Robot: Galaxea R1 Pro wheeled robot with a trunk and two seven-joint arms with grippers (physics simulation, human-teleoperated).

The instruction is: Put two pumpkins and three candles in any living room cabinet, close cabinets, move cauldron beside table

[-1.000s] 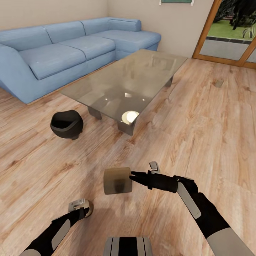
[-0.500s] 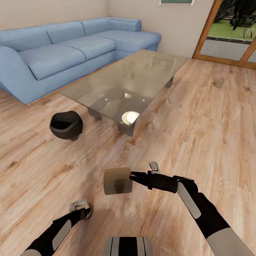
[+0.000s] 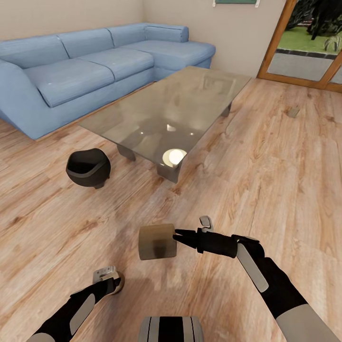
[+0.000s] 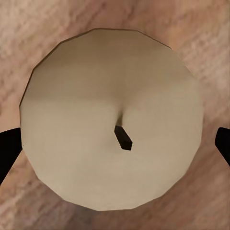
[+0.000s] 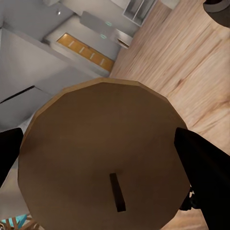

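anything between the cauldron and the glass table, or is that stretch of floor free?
Nothing visible. The cauldron sits on the wood floor just off the table's near-left corner, with only floorboards between them. Both pincers, right and left, each hold a candle well short of it.

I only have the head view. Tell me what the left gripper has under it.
Observer: In the left wrist view the left gripper straddles a beige candle, seen end-on with its dark wick facing the camera.
Operator: Confirm the grip.
Observer: Can't confirm. One finger meets the candle's edge; at the other finger a sliver of floor shows between.
Operator: Now check the right one.
Observer: The right wrist view shows the right gripper with both fingers pressed against the sides of a second candle, wick end toward the camera.
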